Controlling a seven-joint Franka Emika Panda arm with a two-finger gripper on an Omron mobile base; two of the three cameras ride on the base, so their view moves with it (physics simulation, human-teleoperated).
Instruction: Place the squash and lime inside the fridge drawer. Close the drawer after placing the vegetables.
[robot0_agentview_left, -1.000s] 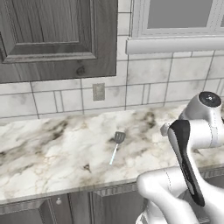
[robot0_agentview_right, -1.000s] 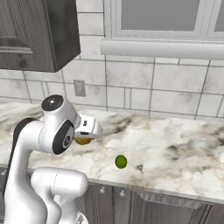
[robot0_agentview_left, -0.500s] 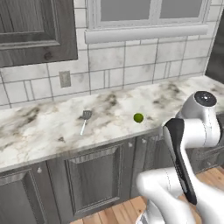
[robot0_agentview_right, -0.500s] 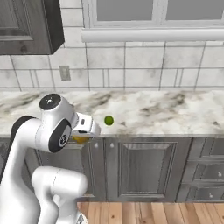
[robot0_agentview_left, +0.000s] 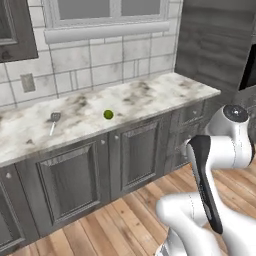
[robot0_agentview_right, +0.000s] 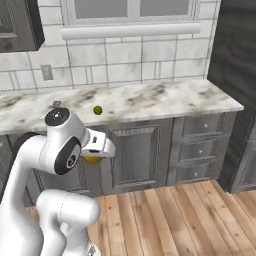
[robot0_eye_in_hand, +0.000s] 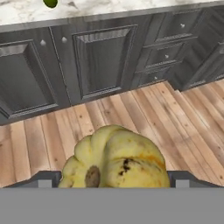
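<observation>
Claw (robot0_eye_in_hand: 114, 186) clamped on the squash (robot0_eye_in_hand: 114, 159), carried low over the wood floor (robot0_eye_in_hand: 144, 118) before the cabinets; lime (robot0_agentview_left: 108, 114) sits on the worktop (robot0_agentview_left: 150, 95); judged early — neither vegetable stowed, drawer closing remains.

Yellow, brown-mottled squash (robot0_eye_in_hand: 114, 158), bright green lime (robot0_agentview_left: 108, 114), grey-veined white marble counter (robot0_agentview_left: 150, 92), dark wood-grain cabinets (robot0_eye_in_hand: 103, 61).

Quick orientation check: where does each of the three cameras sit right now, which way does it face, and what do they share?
Left base view: behind the arm's left, facing the counter; arm lower right.
Right base view: behind its right, same counter; arm lower left, squash under the tool.
Hand view: on the hand, facing cabinets and floor; squash fills the foreground.
Shared: the lime on the counter shows in all three.
</observation>
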